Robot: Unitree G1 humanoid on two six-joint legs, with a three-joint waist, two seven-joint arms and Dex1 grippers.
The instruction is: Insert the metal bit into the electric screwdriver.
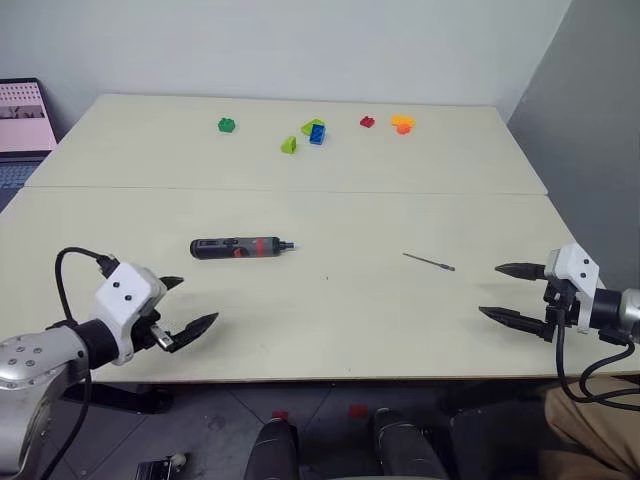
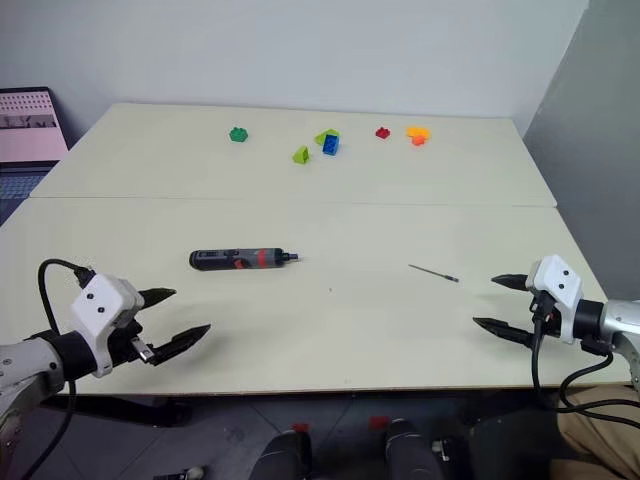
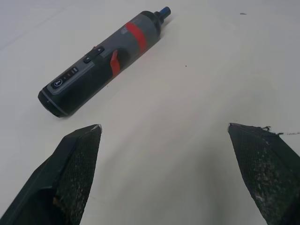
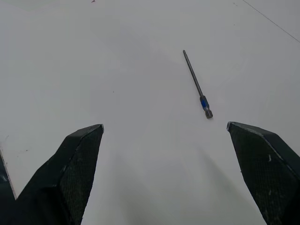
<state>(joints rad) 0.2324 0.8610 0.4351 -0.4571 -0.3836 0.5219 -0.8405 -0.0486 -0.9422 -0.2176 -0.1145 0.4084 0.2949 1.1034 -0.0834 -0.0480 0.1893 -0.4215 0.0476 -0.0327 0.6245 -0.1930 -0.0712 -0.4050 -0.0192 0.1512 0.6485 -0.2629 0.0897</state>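
The electric screwdriver [image 1: 241,247] lies flat on the cream table, a black cylinder with a red band and its narrow tip pointing right; the left wrist view shows it [image 3: 104,63] just ahead of the fingers. The metal bit [image 1: 429,261] is a thin grey rod lying alone right of centre, seen with a blue ring near one end in the right wrist view [image 4: 197,84]. My left gripper [image 1: 192,304] hovers open near the front left edge, short of the screwdriver. My right gripper [image 1: 500,291] stands open at the front right, a little right of the bit, holding nothing.
Several small toy bricks lie at the table's far side: green [image 1: 227,125], lime and blue [image 1: 313,131], red [image 1: 367,122], orange [image 1: 402,123]. A seam [image 1: 300,190] crosses the table. A laptop [image 1: 25,120] sits far left. A grey wall [image 1: 590,120] borders the right.
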